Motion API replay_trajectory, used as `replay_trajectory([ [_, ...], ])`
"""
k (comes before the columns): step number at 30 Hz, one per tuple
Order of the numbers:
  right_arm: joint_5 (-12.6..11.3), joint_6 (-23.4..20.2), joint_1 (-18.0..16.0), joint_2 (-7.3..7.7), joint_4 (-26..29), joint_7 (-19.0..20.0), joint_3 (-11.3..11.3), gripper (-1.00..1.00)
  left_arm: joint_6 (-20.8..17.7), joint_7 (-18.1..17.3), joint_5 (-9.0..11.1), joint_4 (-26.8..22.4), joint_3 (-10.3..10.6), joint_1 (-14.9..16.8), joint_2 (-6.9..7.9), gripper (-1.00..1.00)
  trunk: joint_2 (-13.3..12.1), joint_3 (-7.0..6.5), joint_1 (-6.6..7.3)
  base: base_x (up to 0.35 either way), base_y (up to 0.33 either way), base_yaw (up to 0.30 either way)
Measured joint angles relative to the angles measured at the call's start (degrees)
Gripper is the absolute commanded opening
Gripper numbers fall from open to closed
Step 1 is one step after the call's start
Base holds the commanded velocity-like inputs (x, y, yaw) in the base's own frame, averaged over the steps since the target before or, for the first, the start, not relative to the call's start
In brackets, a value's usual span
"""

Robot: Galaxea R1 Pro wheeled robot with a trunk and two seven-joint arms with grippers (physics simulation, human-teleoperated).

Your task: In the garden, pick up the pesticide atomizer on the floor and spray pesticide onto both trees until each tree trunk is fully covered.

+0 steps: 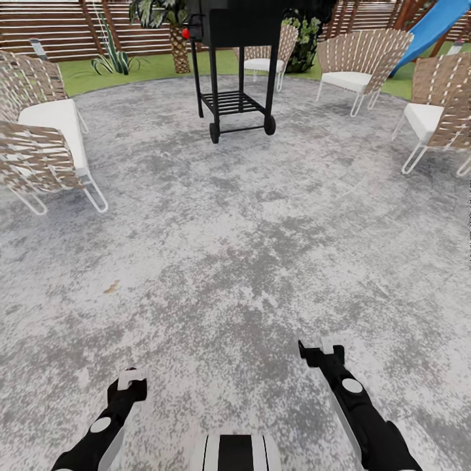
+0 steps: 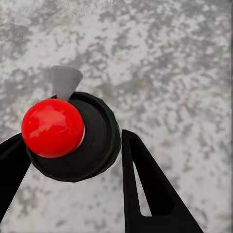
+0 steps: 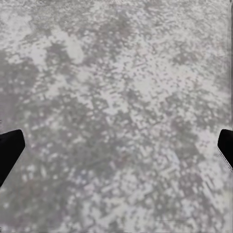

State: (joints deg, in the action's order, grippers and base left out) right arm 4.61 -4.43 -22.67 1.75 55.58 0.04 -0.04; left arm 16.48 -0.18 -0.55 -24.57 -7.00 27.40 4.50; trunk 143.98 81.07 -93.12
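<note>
In the head view, grey mottled paving (image 1: 235, 248) is spread across most of the ground, and a strip of grass (image 1: 150, 69) is seen along its far edge before a slatted fence (image 1: 59, 29). A black wheeled grill cart (image 1: 235, 72) is parked near the far edge of the paving, with woven chairs (image 1: 46, 140) ranged around the left and right edges. A palm (image 1: 176, 39) and a blue slide (image 1: 435, 26) are seen beyond. The left gripper (image 1: 131, 379) and right gripper (image 1: 322, 347) are held low over the near paving. In the left wrist view, the atomizer (image 2: 73, 133), red top toward the camera, is pinched between the fingers (image 2: 145, 194) of the left gripper (image 2: 73, 165) above the paving (image 2: 170, 73). In the right wrist view, the fingers (image 3: 9, 150) of the right gripper (image 3: 116, 150) are spread wide apart, with bare paving (image 3: 116, 97) between them.
</note>
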Motion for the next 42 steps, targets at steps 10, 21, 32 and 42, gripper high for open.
replay_trajectory([
  [10,0.1,3.7,0.8,0.01,0.2,-0.1,0.1,1.00,-0.3,0.0,0.0,0.4,-0.1,-0.2,0.30,-1.00,-0.1,-2.79,0.26,0.000,0.000,-0.048],
  [21,0.1,13.6,12.5,0.19,-0.9,-0.2,-0.1,1.00,-0.2,0.1,-0.1,0.5,-0.2,-4.8,0.46,-1.00,-0.3,-6.21,0.54,0.000,0.000,-0.072],
  [32,-0.1,27.8,20.1,1.07,-12.5,-0.1,-3.7,1.00,0.2,0.7,0.1,0.4,-0.7,-11.1,0.61,-1.00,-0.4,-9.50,0.82,0.000,0.000,-0.058],
  [42,-0.1,28.8,20.1,0.92,-17.4,-0.3,-3.8,1.00,0.2,0.7,0.1,0.6,-0.7,-11.4,0.61,-1.00,-0.6,-11.80,1.08,0.000,0.000,-0.016],
])
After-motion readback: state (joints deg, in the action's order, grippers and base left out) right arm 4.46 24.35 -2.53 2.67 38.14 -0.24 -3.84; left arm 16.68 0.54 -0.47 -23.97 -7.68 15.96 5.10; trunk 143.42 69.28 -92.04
